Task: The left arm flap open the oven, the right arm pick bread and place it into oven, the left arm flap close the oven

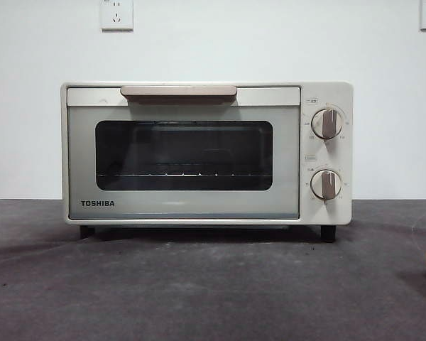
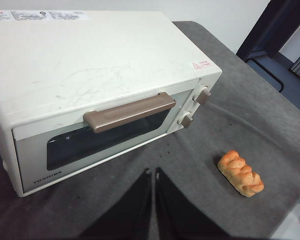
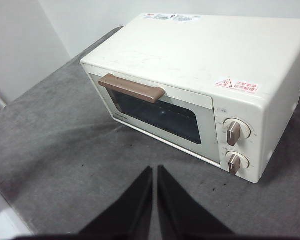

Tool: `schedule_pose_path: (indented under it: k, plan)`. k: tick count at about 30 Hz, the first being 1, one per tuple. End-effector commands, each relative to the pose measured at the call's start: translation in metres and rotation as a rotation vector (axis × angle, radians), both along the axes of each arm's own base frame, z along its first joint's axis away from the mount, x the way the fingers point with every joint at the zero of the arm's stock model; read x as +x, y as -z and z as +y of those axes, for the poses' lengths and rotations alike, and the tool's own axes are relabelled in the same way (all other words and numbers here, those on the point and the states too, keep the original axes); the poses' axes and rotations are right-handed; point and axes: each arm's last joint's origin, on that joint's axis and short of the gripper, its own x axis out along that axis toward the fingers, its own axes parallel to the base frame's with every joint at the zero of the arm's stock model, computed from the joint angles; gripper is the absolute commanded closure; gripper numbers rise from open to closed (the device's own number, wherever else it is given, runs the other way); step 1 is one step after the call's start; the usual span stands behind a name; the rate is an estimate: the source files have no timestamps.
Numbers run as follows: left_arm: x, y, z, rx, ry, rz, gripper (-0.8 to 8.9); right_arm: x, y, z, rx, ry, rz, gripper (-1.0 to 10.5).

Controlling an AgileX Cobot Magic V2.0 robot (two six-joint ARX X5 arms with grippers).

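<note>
Oven: the oven (image 1: 199, 153) is a cream-white box with TOSHIBA printed low on the door; it stands on black feet on the dark grey table (image 1: 199, 291), square to the front view.
Door: shut, its dark glass window (image 1: 184, 155) showing the wire rack (image 1: 177, 174) inside.
Handle: a beige-brown bar handle (image 1: 178, 92) runs along the top edge of the door.
Knobs: two round knobs (image 1: 327, 123) sit one above the other on the panel beside the door, each with a brownish grip.
Top: scuffed, with a small red warning sticker (image 3: 236, 84) near the knob-side corner.
Bread: the bread (image 2: 240, 173) is a small golden-orange loaf with a lumpy, ridged top, lying on the table in front of the oven, off toward the knob side and apart from it (only an orange sliver shows at the edge of the front view).
Left gripper: the left gripper (image 2: 153, 176) hangs above the table before the door, jaws pressed together, holding nothing.
Right gripper: the right gripper (image 3: 154, 173) likewise hangs above bare table in front of the oven, jaws closed and empty.
</note>
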Motion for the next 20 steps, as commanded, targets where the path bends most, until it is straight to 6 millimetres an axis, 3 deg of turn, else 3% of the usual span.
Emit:
schedule_pose_path:
  k: [1, 3, 7, 10, 20]
  plan:
    - [0.0001, -0.0074, -0.0006, -0.006, 0.008, -0.036, 7.37, -0.0008, -0.0059, 0.0004, 0.009, -0.002, -0.015, 8.5]
    - [0.0009, -0.0076, -0.0009, -0.007, 0.008, -0.039, 6.69, -0.0003, -0.0058, 0.0004, 0.011, 0.000, -0.012, 7.6]
    - [0.0016, -0.0073, -0.0011, -0.004, 0.005, -0.037, 4.23, -0.0003, -0.0058, 0.0004, 0.019, 0.003, -0.004, 5.2]
    - [0.0026, -0.0068, -0.0014, -0.003, 0.005, -0.033, 2.93, -0.0004, -0.0058, 0.0004, 0.027, 0.007, 0.005, 4.5]
    - [0.0038, -0.0055, -0.0018, 0.001, 0.006, -0.021, 2.82, -0.0024, -0.0002, 0.0000, 0.034, 0.019, 0.088, 4.5]
